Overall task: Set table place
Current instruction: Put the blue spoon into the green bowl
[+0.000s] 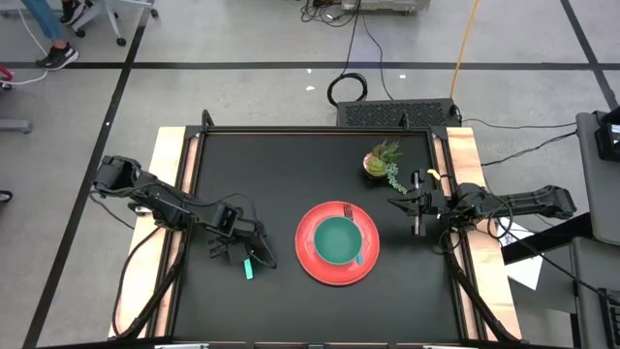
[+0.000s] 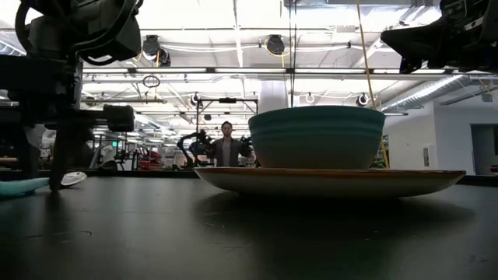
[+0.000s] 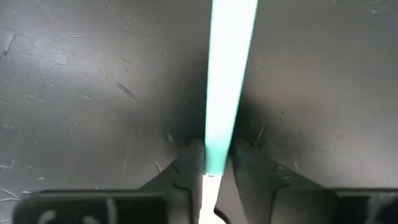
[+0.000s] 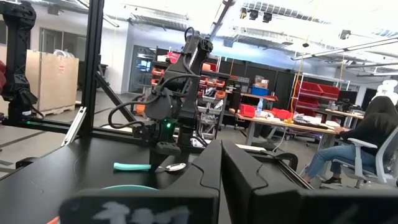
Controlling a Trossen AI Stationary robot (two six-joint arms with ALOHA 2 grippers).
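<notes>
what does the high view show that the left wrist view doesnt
Only the high view shows the round red plate with the teal bowl on it, the small potted green plant, and the right end effector beside the plate. Only the left wrist view shows up close the left end effector closed around the teal-handled utensil, fingers against the handle. Both show the matte-black table and that utensil.
</notes>
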